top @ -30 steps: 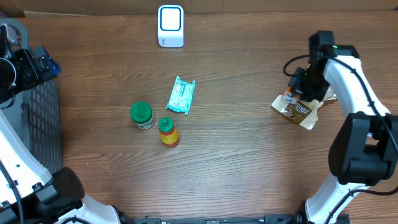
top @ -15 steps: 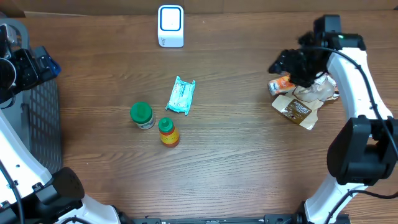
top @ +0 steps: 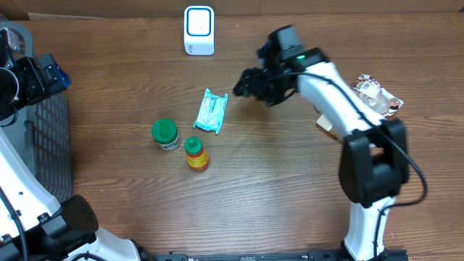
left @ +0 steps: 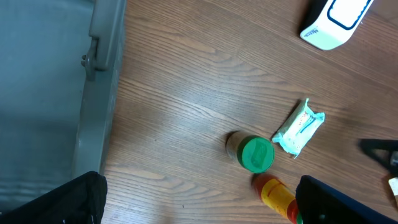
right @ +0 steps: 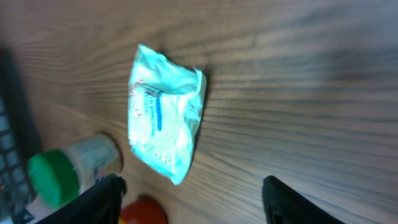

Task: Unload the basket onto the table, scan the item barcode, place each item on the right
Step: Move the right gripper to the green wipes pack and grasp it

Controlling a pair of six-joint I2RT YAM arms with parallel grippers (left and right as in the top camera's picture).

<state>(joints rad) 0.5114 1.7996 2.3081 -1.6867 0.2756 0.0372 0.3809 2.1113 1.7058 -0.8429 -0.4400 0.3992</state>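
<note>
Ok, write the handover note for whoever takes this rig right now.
Left hand: open, empty, by the grey basket.
Right hand: open, empty, beside the teal packet.
Scanner: far edge, centre. Green-lidded jar and orange bottle stand near the packet.
Done: nothing is at the scanner yet.
Left: probably grasp the teal packet and show its barcode to the scanner.

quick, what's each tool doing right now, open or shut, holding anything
left tool: open, holding nothing
right tool: open, holding nothing, pointed toward the crinkled teal plastic packet
</note>
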